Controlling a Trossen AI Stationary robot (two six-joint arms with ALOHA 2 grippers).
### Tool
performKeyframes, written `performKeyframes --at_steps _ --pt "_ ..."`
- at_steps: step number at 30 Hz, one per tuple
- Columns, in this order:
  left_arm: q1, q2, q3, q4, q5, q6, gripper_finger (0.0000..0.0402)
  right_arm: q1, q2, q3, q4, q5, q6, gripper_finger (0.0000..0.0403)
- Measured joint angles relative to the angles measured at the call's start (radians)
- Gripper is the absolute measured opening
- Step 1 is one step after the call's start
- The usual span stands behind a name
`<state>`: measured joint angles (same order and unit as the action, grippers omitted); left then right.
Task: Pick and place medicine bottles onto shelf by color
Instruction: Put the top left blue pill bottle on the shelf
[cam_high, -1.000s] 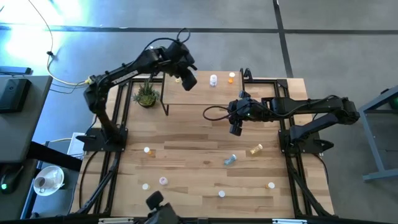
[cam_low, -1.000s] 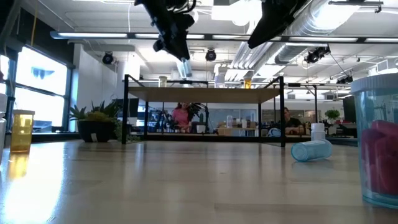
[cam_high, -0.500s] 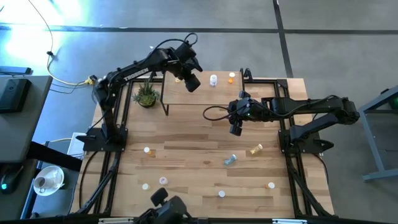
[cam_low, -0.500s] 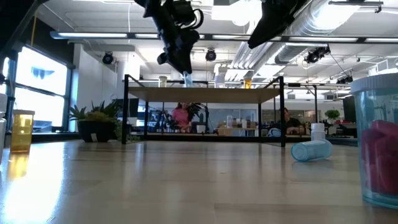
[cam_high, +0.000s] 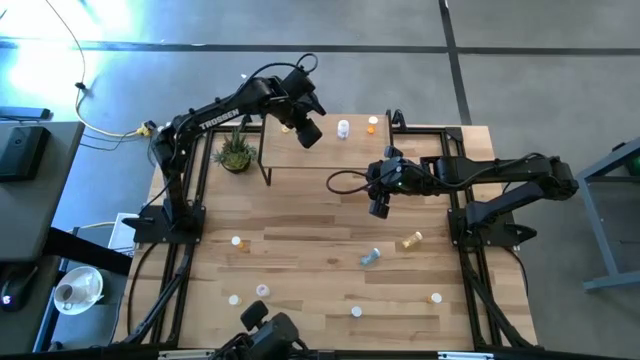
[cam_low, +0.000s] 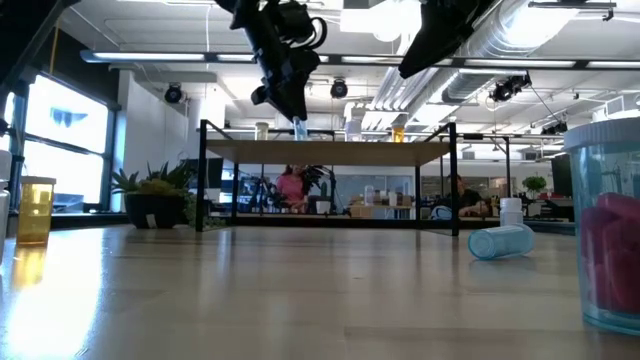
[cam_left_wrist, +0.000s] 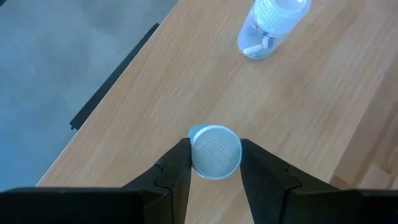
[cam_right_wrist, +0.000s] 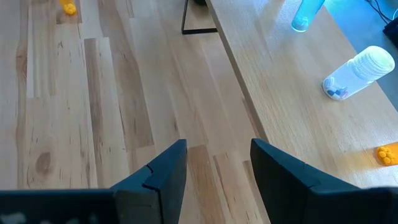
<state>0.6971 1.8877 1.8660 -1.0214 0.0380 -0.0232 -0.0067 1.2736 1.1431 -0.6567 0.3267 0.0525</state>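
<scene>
High view: left gripper (cam_high: 303, 130) over shelf (cam_high: 330, 152) left end; white-capped bottle (cam_high: 343, 128) and orange bottle (cam_high: 372, 125) along shelf far edge; right gripper (cam_high: 379, 207) above table (cam_high: 300, 250) just off shelf front edge.

Low view: blue bottle (cam_low: 300, 128) under left gripper, at shelf top.

Left wrist view: fingers (cam_left_wrist: 177, 165) clamped on blue bottle cap.

Right wrist view: fingers (cam_right_wrist: 163, 169) apart, nothing between.

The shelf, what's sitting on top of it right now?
On the shelf: a pale bottle, an orange bottle and, at the left end, a yellowish bottle. The left hand holds a blue bottle upright over its left part; whether the base touches the wood is hidden.
</scene>
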Motion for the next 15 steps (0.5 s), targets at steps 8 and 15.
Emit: performKeyframes --at_steps 8,15 --pt "0.013 0.014 0.0 0.004 0.0 -0.009 0.0112 0.0 0.0 0.0 -0.011 0.0 0.02 0.0169" --pt "0.01 0.018 0.0 0.009 0.003 -0.002 0.0113 0.0 0.0 0.0 -0.016 0.0 0.02 0.0169"
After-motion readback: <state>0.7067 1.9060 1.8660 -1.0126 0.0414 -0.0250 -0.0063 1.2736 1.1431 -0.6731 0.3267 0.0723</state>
